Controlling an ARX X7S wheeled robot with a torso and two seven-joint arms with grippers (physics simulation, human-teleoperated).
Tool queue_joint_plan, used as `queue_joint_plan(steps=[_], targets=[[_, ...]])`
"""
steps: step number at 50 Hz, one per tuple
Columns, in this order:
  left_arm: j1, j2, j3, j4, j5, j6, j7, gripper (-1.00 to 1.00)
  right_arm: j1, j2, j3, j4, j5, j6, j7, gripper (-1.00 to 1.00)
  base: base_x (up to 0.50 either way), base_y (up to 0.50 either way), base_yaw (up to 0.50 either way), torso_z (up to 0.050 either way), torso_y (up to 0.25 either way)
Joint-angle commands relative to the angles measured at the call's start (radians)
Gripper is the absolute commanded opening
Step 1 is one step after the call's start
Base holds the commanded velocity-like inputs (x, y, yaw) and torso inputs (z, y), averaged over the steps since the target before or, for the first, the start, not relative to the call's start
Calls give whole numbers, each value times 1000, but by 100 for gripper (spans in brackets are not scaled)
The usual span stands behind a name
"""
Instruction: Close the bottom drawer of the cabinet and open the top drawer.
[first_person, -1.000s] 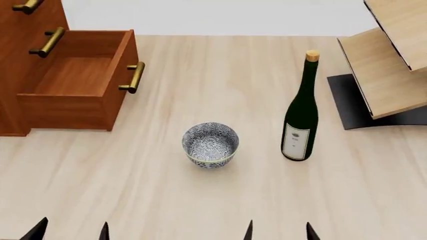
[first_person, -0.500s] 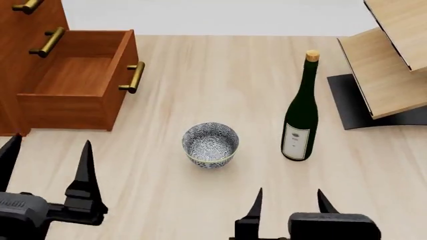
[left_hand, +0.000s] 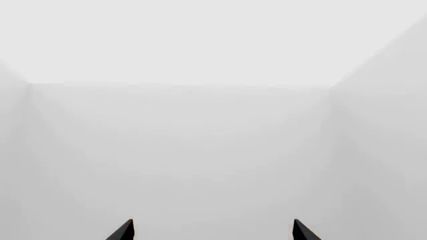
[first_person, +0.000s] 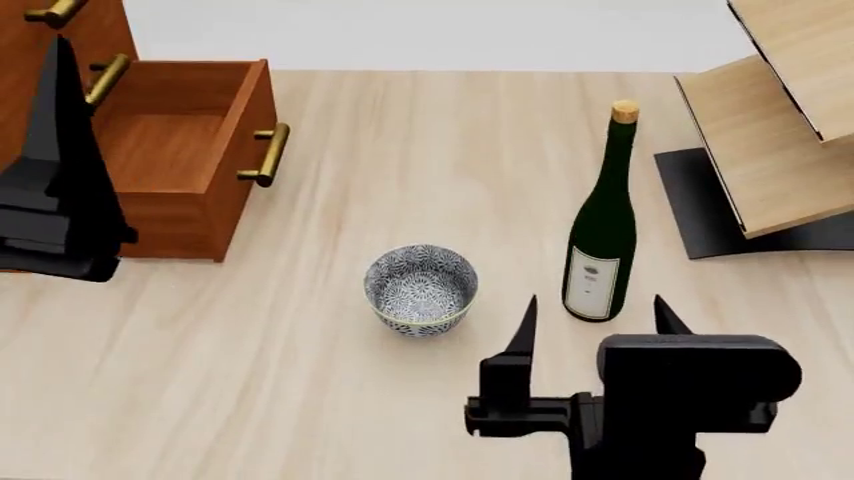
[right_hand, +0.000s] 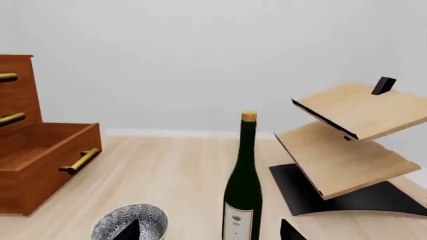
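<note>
Item: the cabinet (first_person: 27, 120), reddish-brown wood grain, at the far left of the counter (first_person: 441, 150).

Step in hand: approach; neither drawer is touched.

The bottom drawer (first_person: 174, 160) is pulled fully out, brass bar handle (first_person: 267, 153) facing the bowl; its box is bare inside. The top drawer (right_hand: 10, 77) sits flush, only its handle showing.

Left hand (first_person: 60, 190): raised in front of the cabinet, dark fingers apart in the wrist view, gripping nothing (that camera sees only blank wall).

Right hand (first_person: 594, 320): jaws spread, empty, just short of the bottle (first_person: 601, 220).

Next move, by judgement: the left hand must press the open front squarely until flush.

Other containers: patterned bowl (first_person: 420, 288), empty; corked bottle, contents not discernible.
</note>
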Motion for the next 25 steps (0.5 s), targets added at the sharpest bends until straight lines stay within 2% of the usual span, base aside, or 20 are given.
queue_joint_plan(steps=[1, 11, 21, 25], targets=[[-158, -14, -34, 117, -69, -160, -29, 100, 40, 15, 9, -51, 23, 66, 9, 100, 0, 0, 0, 0, 0], [-226, -19, -48, 137, -100, -212, -42, 100, 52, 22, 3, -76, 29, 87, 16, 100, 0, 0, 0, 0, 0], [-219, -21, -60, 132, -109, -202, -50, 100, 58, 32, -24, -92, 19, 104, 23, 100, 0, 0, 0, 0, 0], [-216, -27, -64, 137, -111, -203, -53, 100, 55, 34, -27, -93, 18, 106, 28, 100, 0, 396, 0, 0, 0]])
